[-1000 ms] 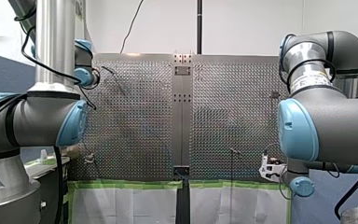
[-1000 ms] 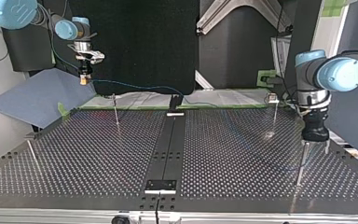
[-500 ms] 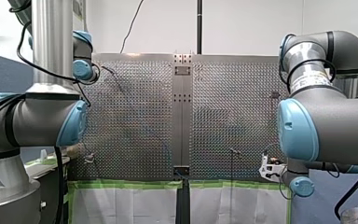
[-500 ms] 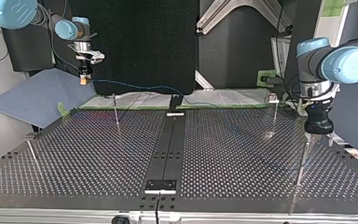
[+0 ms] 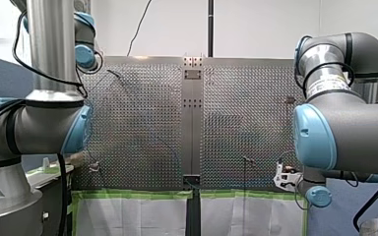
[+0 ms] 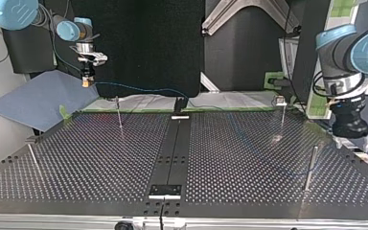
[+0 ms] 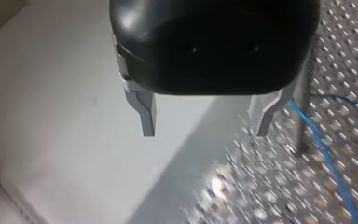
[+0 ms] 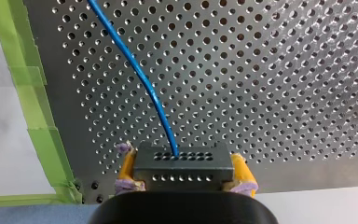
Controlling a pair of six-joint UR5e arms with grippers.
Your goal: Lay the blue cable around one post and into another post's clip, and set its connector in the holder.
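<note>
In the right wrist view my right gripper (image 8: 182, 176) is shut with its yellow pads on a black connector (image 8: 182, 164). The blue cable (image 8: 140, 77) leaves the connector and runs out over the perforated table. The top view shows that gripper (image 6: 86, 81) raised off the table's far left corner, and the cable (image 6: 139, 88) sagging from it toward the middle. My left gripper (image 7: 205, 123) is open, its metal fingers (image 7: 147, 114) bare. The cable (image 7: 328, 158) and a thin post (image 7: 302, 119) lie beside it. In the top view it (image 6: 352, 143) hangs above and to the right of that post (image 6: 311, 165).
Other thin posts stand on the plate: one at the far left (image 6: 119, 114), one at the near left (image 6: 31, 154), and one topped by a clip at the far right (image 6: 281, 109). A dark centre strip carries a holder at its far end (image 6: 179, 109) and its near end (image 6: 165, 190). Green tape (image 8: 32, 112) edges the plate.
My left arm has risen and drawn back toward the top view's right, away from the near right post. My right gripper has stayed in place with the connector.
</note>
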